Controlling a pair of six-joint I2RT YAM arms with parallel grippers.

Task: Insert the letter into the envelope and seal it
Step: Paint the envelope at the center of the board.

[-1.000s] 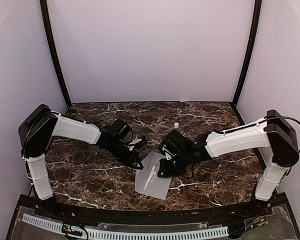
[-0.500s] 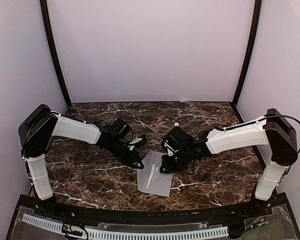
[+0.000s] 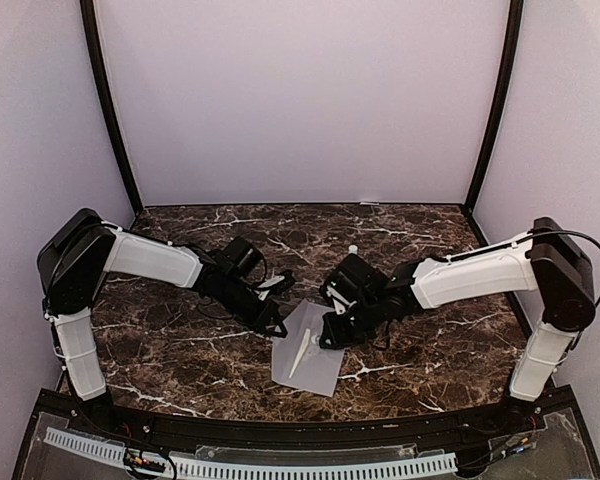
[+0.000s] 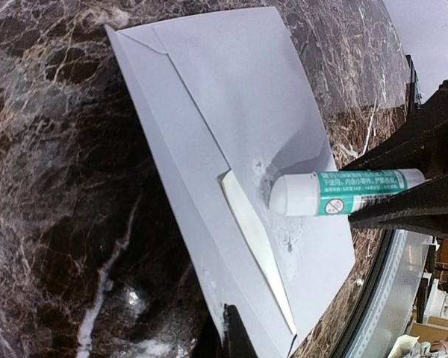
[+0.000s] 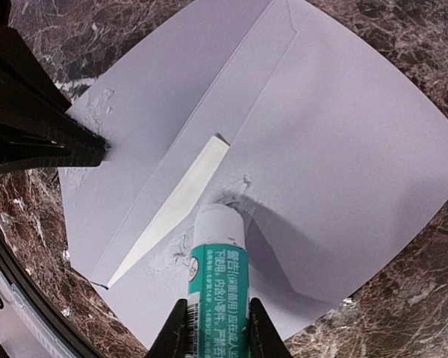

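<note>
Both arms reached inward from outer corners, elbows bent, forearms sloping down toward table middle. Left gripper [image 3: 276,324] had jaws closed tight, tip pressed on envelope [image 3: 315,375]. Right gripper [image 3: 327,335] angled down, fingers [image 5: 175,334] clamped round glue stick [image 5: 218,268]. Grippers stood near each other, apart.

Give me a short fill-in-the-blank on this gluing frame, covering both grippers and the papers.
1. The right gripper clamps the glue stick, whose ____ tip touches the envelope.
2. The left gripper, jaws ____, rests on the envelope's edge.
3. Only a sliver of the letter shows; the rest is ____ the envelope.
Missing words: white; shut; inside.
</note>
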